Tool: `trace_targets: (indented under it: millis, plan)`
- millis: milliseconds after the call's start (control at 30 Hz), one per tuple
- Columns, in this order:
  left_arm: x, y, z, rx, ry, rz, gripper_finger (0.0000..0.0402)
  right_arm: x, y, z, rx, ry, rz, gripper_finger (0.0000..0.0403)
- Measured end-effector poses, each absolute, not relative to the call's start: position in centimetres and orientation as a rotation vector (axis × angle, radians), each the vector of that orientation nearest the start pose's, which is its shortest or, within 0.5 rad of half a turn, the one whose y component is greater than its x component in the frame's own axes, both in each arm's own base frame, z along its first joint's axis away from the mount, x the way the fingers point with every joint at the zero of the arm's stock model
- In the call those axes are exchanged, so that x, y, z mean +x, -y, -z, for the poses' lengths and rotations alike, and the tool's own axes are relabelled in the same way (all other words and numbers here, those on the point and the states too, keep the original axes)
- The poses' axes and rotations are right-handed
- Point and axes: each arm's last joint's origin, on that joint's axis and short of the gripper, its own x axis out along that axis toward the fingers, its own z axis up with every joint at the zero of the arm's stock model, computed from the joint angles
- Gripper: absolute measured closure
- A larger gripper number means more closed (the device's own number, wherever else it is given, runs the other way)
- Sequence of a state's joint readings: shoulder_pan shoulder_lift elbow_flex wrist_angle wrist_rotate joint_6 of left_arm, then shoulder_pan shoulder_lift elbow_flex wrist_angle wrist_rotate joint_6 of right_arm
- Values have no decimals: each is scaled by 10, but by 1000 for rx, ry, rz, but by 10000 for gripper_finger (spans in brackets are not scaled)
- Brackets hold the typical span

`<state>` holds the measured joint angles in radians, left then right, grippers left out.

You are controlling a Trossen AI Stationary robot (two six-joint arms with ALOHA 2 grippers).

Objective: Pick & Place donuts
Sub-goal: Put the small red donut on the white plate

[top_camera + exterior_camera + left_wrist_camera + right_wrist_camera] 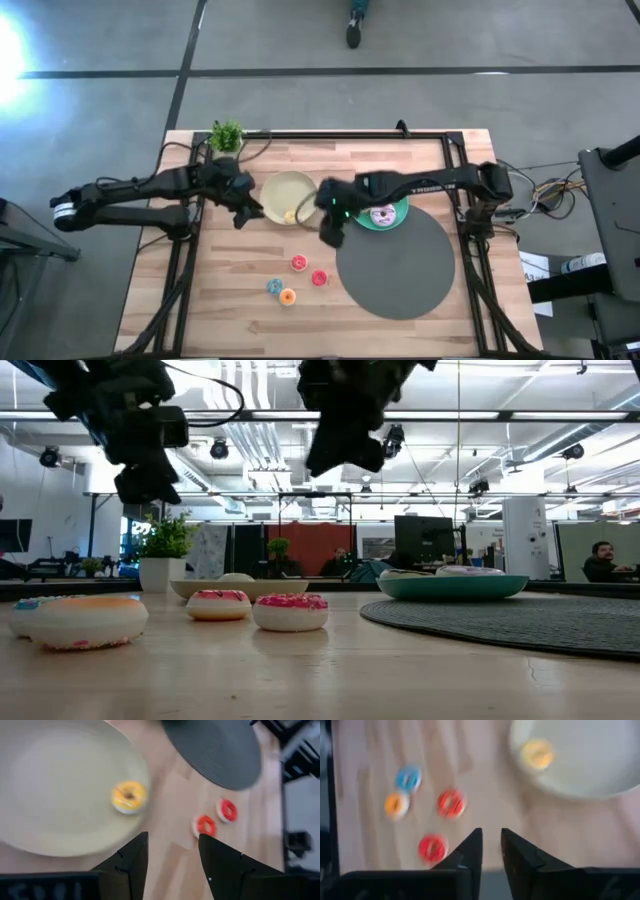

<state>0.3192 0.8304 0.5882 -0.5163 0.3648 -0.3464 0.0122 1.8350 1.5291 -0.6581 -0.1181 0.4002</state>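
**Room and surroundings**

- Floor [420, 40]: grey concrete slabs, dark seams crossing; bright glare at the far left edge.
- Tabletop [220, 300]: pale wood planks, framed by a black metal frame [330, 134].
- Potted plant [227, 135]: small, green, in a white pot at a back corner of the tabletop.
- Ceiling [500, 390]: open, white, with exposed pipes and ducts; long strip lights; black spotlights hanging.
- Red wall panel [320, 545]: middle distance.
- White pillar [524, 535]: to the right.
- Monitor [425, 540]: dark screen, mid-room.
- Seated person [601, 563]: far right, beyond the tabletop.
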Motion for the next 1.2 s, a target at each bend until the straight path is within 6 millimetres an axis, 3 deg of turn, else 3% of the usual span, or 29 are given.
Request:
trace_targets:
  millis: [200,300,600,767,933,1200]
  plan:
    - [160,-15,-212,-599,-789,28,253,402,-55,-241,297,-1031,-42,280]
    - [159,-4,-201,-603,-815,27,253,407,-67,-232,267,-1026,-49,261]
    - [154,24,-186,-594,-873,34,253,413,-109,-186,131,-1127,-157,254]
    - [154,32,-186,-558,-860,15,253,417,-112,-174,174,-1124,-62,259]
    - [154,33,-187,-547,-850,8,253,421,-115,-170,184,-1100,-69,259]
    - [155,33,-187,-542,-836,-5,253,434,-117,-145,156,-1101,-42,257]
